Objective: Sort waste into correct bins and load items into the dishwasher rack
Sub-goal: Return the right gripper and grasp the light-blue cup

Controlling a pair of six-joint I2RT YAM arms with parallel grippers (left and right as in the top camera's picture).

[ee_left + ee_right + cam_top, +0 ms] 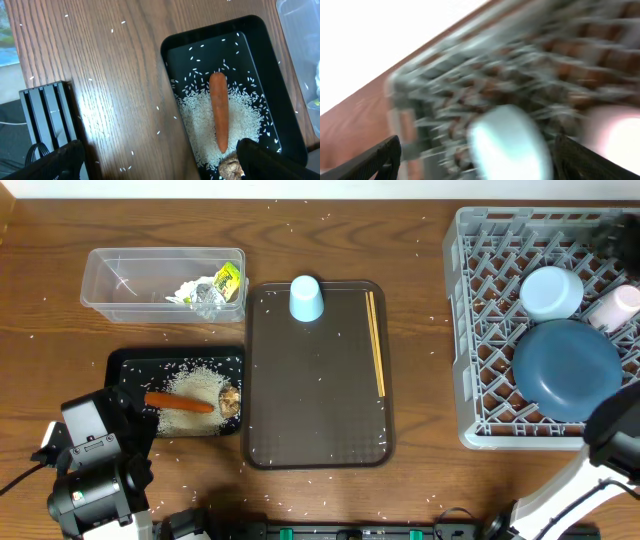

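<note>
- Looking at the left gripper point(160, 167) first, we found its fingers point(50, 160) spread wide with nothing held. It hung over the near-left corner of the worktop point(420, 330), just beside the black tray point(115, 380).
- In that tray an orange carrot point(218, 110) lay on a heap of white rice grains point(245, 117). A small brown food lump point(229, 169) sat at the carrot's thin end, and loose grains dotted the wood around.
- The right gripper point(482, 167) also stood with its fingers point(372, 160) well apart and empty. Its wrist view was badly blurred, yet we could make out a pale-blue bowl point(551, 292) below it in the dishwasher rack point(462, 330).
- That rack stood along the right edge of the worktop, reaching the far-right corner. It also carried a light-pink cup point(617, 305) just beside the bowl and a dark-blue plate point(567, 370) toward its near side.
- On the brown serving tray point(315, 400) at the middle of the worktop, a pale-blue cup point(306, 298) stood at the far edge. The chopsticks point(376, 345) lay along the right edge.
- Toward the far-left corner, the clear tub point(130, 280) held a yellow-green wrapper point(229, 280) and a crumpled silver-white wad point(200, 298) at its right end.
</note>
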